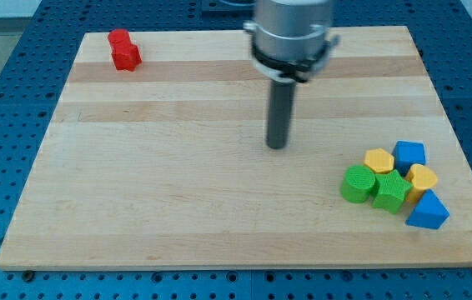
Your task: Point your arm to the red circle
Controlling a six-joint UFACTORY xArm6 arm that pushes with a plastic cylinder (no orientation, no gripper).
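My tip (278,146) is only the bare end of a dark rod, so it has no pincer to be released, clenched or grasping anything. It stands on the wooden table top (178,200) a little toward the right edge from the middle, closer to the top edge than the bottom, and touches no block.

The task looks barely begun. Two red blocks sit touching in the top left corner, well apart from my tip. The upper one (118,37), nearest the top edge, looks like the red circle; the lower one (126,57) has a more jagged outline whose shape I cannot make out. What is left, by my judgement, is a long slide toward that corner, ending beside the upper block.

The wood between my tip and the corner is bare, so the path is open. The red pair lies close to the top and left edges, leaving little room behind it.

Near the bottom right corner stands a tight cluster: green cylinder (357,183), green star-like block (392,192), two yellow blocks (379,160) (423,177), blue block (409,154) and blue triangle (428,212), all away from the route.
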